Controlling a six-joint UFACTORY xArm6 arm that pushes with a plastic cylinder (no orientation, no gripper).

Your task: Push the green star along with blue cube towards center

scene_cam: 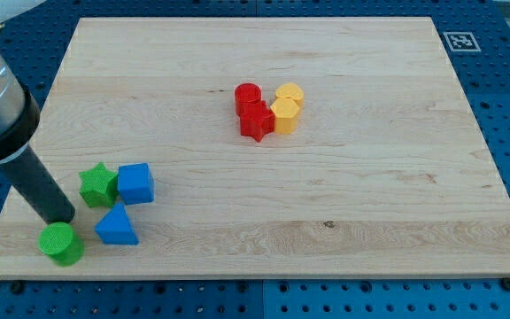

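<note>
The green star [98,184] sits near the wooden board's [370,221] lower left corner, touching the blue cube [136,182] on its right; my tip [59,216] rests just left of the star and slightly below it, apart from it; there are no fingers on the rod, so nothing is grasped; a green cylinder [61,243] lies just below the tip; a blue triangle [117,226] lies under the cube; well apart, up near the board's middle, a red cylinder [248,96] and red star [257,120] press against two yellow blocks [286,107].
</note>
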